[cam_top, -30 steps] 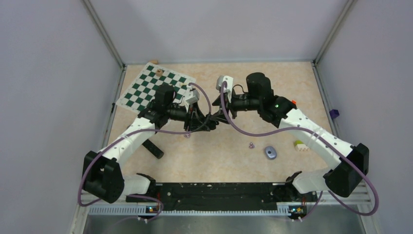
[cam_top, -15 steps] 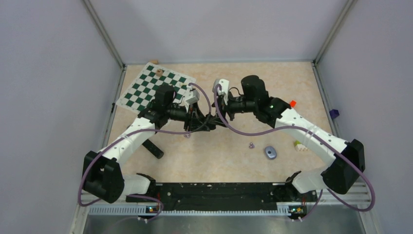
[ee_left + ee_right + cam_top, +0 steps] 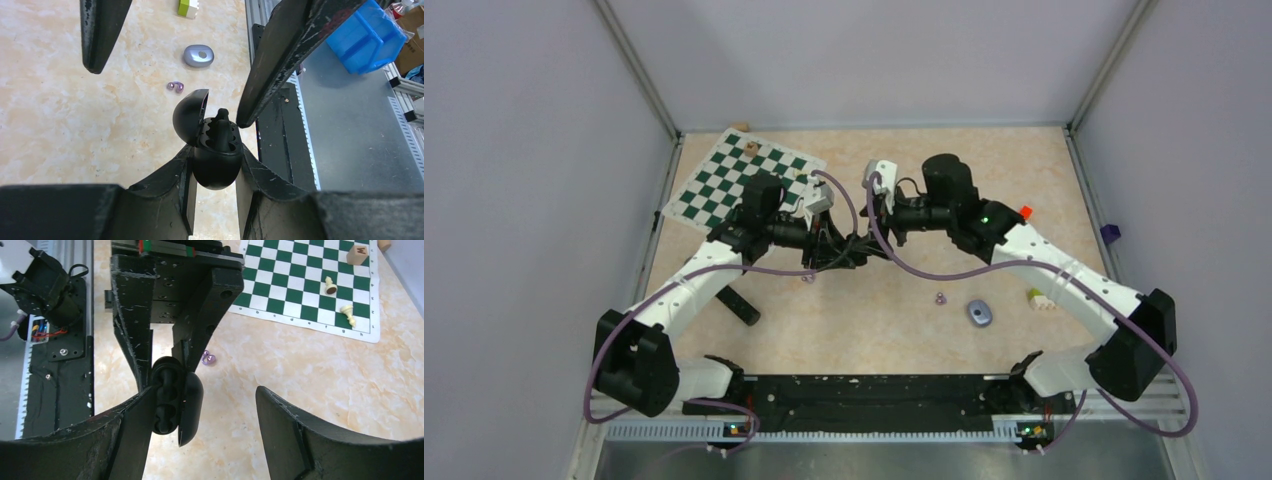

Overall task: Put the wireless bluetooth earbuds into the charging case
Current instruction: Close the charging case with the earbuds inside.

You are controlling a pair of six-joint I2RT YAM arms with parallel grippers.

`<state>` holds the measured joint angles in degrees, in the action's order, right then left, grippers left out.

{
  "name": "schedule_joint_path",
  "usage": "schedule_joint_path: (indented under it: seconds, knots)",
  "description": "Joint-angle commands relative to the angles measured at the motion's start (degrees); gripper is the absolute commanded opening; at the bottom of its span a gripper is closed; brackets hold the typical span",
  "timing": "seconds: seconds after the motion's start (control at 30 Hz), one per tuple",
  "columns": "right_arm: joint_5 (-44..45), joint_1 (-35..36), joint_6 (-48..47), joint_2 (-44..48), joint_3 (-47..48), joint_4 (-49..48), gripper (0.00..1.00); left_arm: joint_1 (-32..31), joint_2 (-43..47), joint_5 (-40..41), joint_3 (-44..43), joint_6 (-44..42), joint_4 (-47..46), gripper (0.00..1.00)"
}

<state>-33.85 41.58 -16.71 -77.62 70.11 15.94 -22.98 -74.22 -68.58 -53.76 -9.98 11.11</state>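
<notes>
My left gripper (image 3: 215, 162) is shut on a black oval charging case (image 3: 216, 167), held above the table with its lid (image 3: 190, 117) swung open. A black earbud (image 3: 221, 121) stands up out of the case's wells. My right gripper (image 3: 205, 425) is open around the case (image 3: 167, 392): one finger lies against the case body, the other stands well apart beyond the lid. Its fingertip (image 3: 247, 117) sits right beside the black earbud. One pale purple earbud (image 3: 940, 297) lies on the table, another (image 3: 209, 358) below the left gripper. Both grippers meet mid-table (image 3: 864, 245).
A closed grey-blue case (image 3: 980, 313) lies next to the right purple bud. A green-and-white block (image 3: 1042, 300) and a red piece (image 3: 1025, 211) are at the right. The chessboard (image 3: 744, 180), with pieces (image 3: 330, 286) and a wooden cube (image 3: 361, 255), is at the back left. A black bar (image 3: 742, 308) lies near the left arm.
My right gripper has opened wider and the right arm has shifted slightly left toward the case. The left gripper has stayed shut on the case without moving.
</notes>
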Motion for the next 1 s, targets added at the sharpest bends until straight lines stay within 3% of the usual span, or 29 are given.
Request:
schedule_joint_path:
  seconds: [0.0,0.5,0.97]
  knots:
    - [-4.5,-0.6,0.7,2.7,2.0,-0.1,0.72,-0.2,0.9,-1.9,-1.1,-0.7,-1.0,0.0]
    - [3.7,-5.0,0.2,2.0,-2.6,-4.7,0.72,-0.2,1.4,-2.0,-1.3,-1.1,-0.6,0.0]
    - [-7.2,-5.0,-2.5,0.0,-0.9,0.8,0.71,-0.2,1.6,-1.4,-1.4,-1.6,-0.1,0.0]
